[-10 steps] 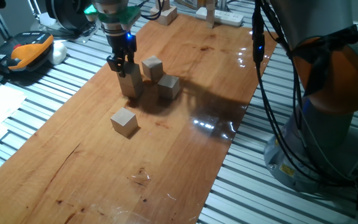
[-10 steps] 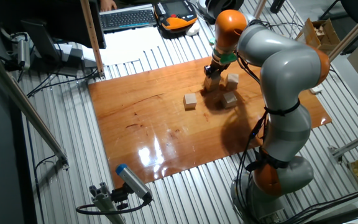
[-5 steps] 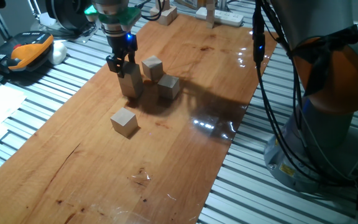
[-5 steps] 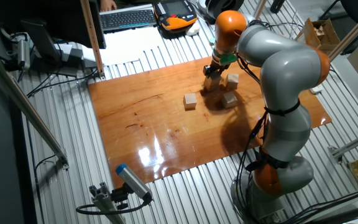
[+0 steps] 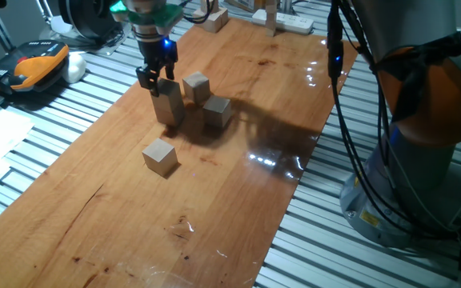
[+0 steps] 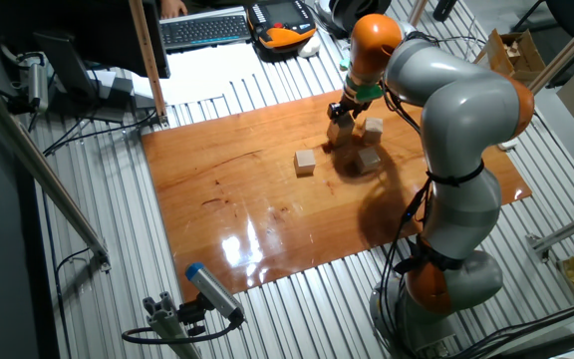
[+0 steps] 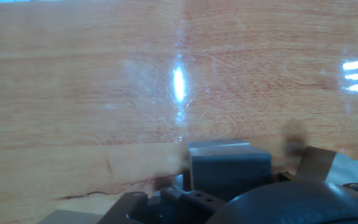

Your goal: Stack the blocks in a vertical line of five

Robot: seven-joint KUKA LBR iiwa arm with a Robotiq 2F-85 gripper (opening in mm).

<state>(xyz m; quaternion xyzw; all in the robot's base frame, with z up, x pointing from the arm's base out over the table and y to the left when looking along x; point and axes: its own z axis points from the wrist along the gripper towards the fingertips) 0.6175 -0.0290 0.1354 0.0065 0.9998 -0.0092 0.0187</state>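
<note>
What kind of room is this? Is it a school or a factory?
Probably a robotics lab or workshop. A big robot arm stands at a wooden table with small blocks on it, and a keyboard sits beside loose cables on a metal bench.

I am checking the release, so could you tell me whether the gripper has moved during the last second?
Yes. The gripper has risen slightly, away from the two-block stack beneath it, which stayed put.
</note>
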